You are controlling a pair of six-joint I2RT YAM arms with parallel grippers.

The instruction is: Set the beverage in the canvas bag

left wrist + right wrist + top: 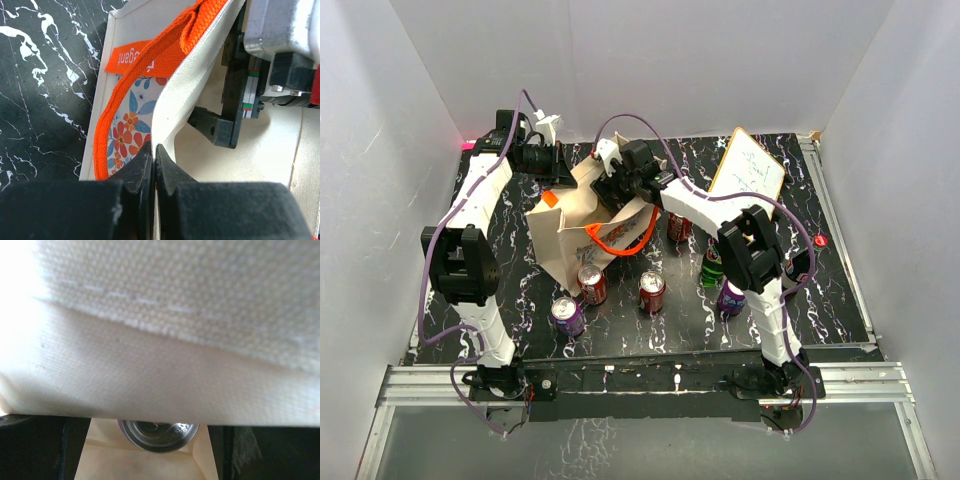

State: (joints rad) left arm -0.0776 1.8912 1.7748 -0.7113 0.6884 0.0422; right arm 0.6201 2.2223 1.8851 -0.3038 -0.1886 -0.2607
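Your left gripper (154,157) is a little left of the middle. Its jaws are shut tight on the rim of the canvas bag (570,235), which stands left of the middle of the table (840,300). Your right gripper (613,188) reaches into the bag's open top with its jaws wide apart. The beverage can (157,432) lies inside the bag, between the fingers (45,450), with a gap on each side.

White left arm (485,190) and right arm (695,205) have black joints, purple cables (424,285), a black left end effector (154,149)
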